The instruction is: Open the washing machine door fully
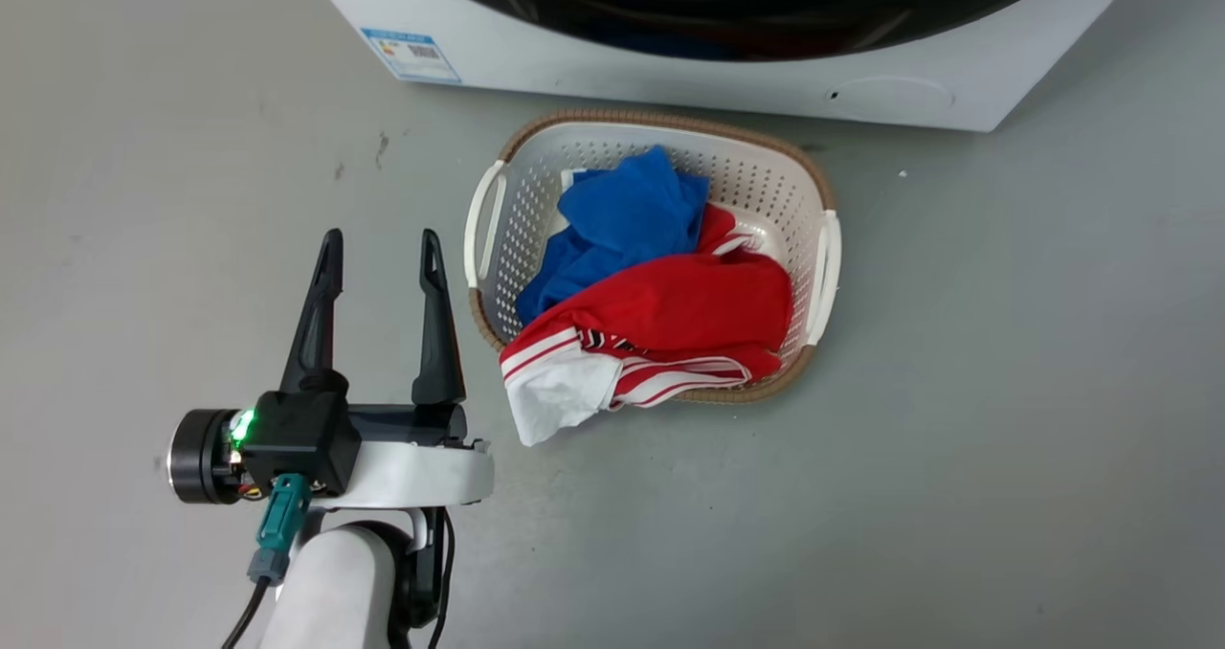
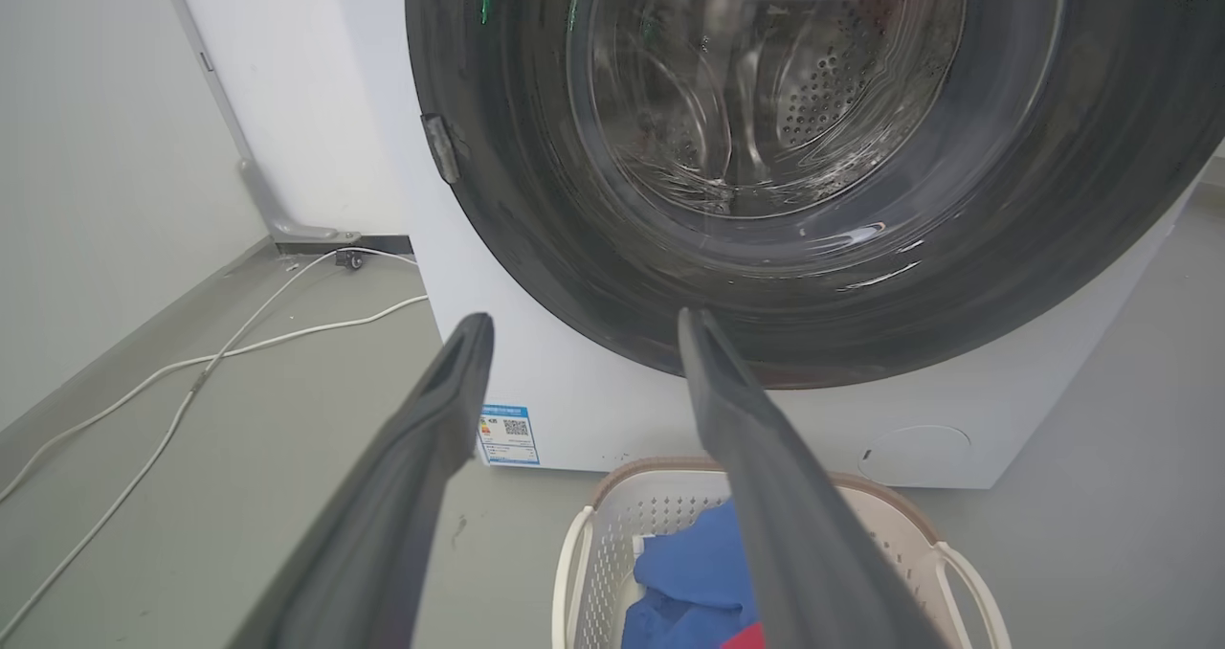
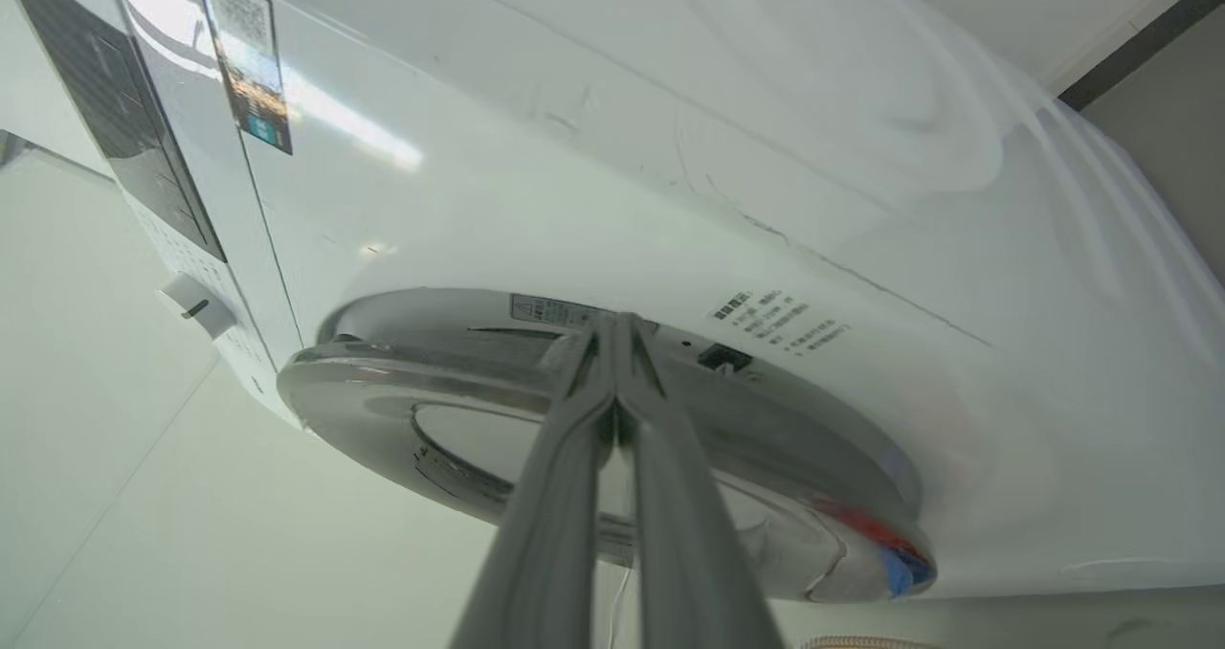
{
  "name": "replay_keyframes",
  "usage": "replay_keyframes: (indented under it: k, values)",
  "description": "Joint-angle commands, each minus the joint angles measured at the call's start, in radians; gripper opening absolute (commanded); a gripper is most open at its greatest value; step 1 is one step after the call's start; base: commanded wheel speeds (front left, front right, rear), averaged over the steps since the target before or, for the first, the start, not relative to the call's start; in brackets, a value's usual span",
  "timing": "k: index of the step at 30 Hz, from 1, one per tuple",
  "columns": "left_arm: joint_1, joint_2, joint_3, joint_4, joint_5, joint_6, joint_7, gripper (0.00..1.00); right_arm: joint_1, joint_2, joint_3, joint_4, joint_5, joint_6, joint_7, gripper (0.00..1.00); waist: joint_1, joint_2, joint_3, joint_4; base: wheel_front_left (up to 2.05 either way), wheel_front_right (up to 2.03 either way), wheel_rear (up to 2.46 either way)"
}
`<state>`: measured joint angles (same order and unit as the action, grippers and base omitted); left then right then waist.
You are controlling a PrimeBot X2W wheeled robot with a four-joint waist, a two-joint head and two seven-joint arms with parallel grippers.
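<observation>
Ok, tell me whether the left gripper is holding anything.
No, the left gripper is open wide and nothing sits in the gap.

The left gripper (image 1: 381,239) has two long black fingers (image 1: 438,333), each tapering to a slotted tip, set on a black block (image 1: 301,438) with a green light (image 1: 242,427). A black cylinder (image 1: 196,456) with a silver rim juts from its side. A teal plug (image 1: 285,520) feeds a black cable (image 1: 251,606). The wrist shell (image 1: 412,472) and forearm (image 1: 335,582) are white. The right gripper (image 3: 612,322) shows smooth grey fingers narrowing to thin tips.
</observation>
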<state>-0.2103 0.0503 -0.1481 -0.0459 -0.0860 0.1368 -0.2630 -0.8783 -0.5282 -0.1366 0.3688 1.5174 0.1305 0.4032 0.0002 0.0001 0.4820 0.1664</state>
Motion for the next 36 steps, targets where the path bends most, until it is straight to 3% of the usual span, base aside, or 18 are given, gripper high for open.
replay_keyframes:
  k: [1,11,20,36]
  values:
    - [-0.017,0.000,-0.003,-0.004,-0.006,0.007,-0.003,1.00,-0.038,-0.013,0.017,0.012,-0.010,0.000,0.017,0.00,-0.0002,-0.0001,0.031,0.020,0.00,0.00,0.00]
    - [-0.051,0.000,-0.035,-0.015,-0.025,0.024,-0.003,1.00,-0.213,-0.055,0.118,0.083,-0.068,0.000,0.142,0.00,-0.0002,-0.0001,0.107,0.054,0.00,0.00,0.00]
    - [-0.072,0.000,-0.060,-0.021,-0.046,0.042,-0.003,1.00,-0.319,-0.022,0.187,0.126,-0.132,0.000,0.198,0.00,-0.0002,-0.0001,0.146,0.079,0.00,0.00,0.00]
    - [-0.058,0.000,-0.049,-0.007,-0.035,0.041,-0.003,1.00,-0.177,0.032,0.266,0.004,-0.117,0.003,0.295,0.00,-0.0002,-0.0001,0.109,0.060,0.00,0.00,0.00]
